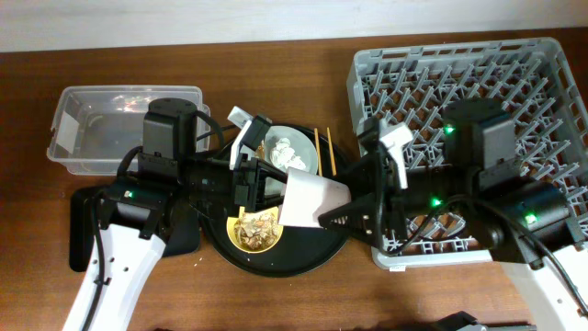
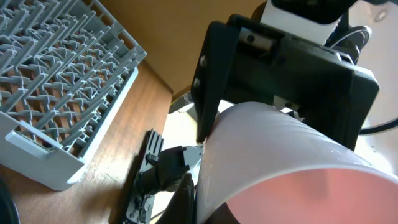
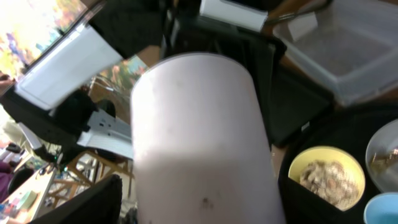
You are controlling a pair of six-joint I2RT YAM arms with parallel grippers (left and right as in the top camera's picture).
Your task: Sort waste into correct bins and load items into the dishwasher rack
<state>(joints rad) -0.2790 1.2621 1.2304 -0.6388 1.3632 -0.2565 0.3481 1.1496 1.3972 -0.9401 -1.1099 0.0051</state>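
The small pink cup [image 1: 308,198] hangs on its side above the round black tray [image 1: 285,262], between my two grippers. My left gripper [image 1: 260,181] is shut on the cup's rim; in the left wrist view [image 2: 205,205] one finger lies outside the wall of the cup [image 2: 280,149]. My right gripper [image 1: 338,216] has its fingers spread either side of the cup [image 3: 199,137], with a gap showing at one finger [image 3: 199,202]. The yellow bowl [image 1: 257,230] holds brownish food scraps. The grey plate [image 1: 292,152] carries a white tissue. Chopsticks [image 1: 323,152] lie beside the plate. The light-blue cup [image 3: 382,208] shows at the frame edge.
The grey dishwasher rack [image 1: 469,83] fills the right side. The clear tub [image 1: 124,124] stands at the back left. The shallow black tray [image 1: 83,230] lies front left, mostly under my left arm.
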